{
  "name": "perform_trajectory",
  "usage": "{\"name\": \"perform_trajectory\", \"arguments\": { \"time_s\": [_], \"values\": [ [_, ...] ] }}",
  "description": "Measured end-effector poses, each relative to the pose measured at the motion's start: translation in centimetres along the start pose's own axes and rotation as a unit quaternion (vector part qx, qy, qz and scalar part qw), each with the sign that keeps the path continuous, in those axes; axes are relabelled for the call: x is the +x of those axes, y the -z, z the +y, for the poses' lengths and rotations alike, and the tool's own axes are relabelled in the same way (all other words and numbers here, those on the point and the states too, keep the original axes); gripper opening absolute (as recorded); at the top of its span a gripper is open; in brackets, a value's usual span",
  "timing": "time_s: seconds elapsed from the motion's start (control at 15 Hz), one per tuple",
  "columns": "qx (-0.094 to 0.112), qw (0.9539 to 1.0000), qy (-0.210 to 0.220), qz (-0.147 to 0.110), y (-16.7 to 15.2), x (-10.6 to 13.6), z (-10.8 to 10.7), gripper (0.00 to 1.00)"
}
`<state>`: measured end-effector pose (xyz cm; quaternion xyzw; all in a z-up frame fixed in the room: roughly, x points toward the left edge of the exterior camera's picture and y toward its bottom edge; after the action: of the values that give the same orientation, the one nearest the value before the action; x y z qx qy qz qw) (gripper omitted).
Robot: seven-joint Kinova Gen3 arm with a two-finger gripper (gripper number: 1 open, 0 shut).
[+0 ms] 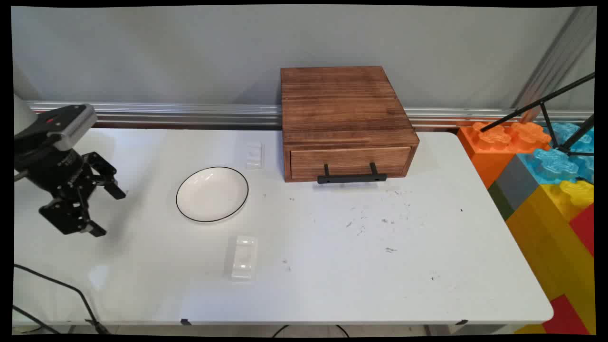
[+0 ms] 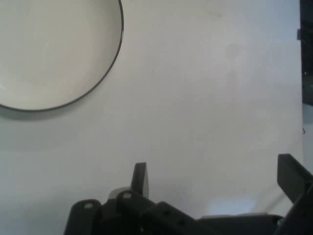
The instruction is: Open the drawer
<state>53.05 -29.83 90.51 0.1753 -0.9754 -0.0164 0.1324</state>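
We see the tool (image 1: 110,213) hanging above the bare surface (image 1: 332,266) with its fingers spread wide and nothing between them, the black-rimmed white plate (image 1: 212,194) lying flat just ahead of it, apart, untouched, so presumably merely nearest.

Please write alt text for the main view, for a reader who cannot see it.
An open black gripper hovers over the left side of a white table, empty, near a white plate with a dark rim. Behind stands a wooden drawer box, shut; two small white blocks lie near the plate.
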Motion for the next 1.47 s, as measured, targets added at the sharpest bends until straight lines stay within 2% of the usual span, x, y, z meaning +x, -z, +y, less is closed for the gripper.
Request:
{"name": "perform_trajectory", "arguments": {
  "time_s": [0.13,0.27,0.53,0.67,1.0,1.07,1.27,1.47],
  "values": [
    [0.003,0.9998,0.004,0.021,-0.2,0.9,-0.1,1.0],
    [0.009,0.9984,0.016,0.054,-0.7,2.9,-0.5,1.0],
    [0.02,0.9925,0.045,0.112,-1.7,7.5,-1.6,1.0],
    [0.025,0.9893,0.05,0.135,-2.5,10.9,-2.2,1.0],
    [0.028,0.9836,0.047,0.172,-5.0,19.5,-3.0,1.0],
    [0.029,0.9831,0.043,0.175,-5.5,21.0,-3.0,1.0],
    [0.028,0.9808,0.023,0.191,-7.6,28.1,-2.8,1.0],
    [0.032,0.9797,0.013,0.198,-9.1,32.4,-2.9,1.0]
  ]
}}
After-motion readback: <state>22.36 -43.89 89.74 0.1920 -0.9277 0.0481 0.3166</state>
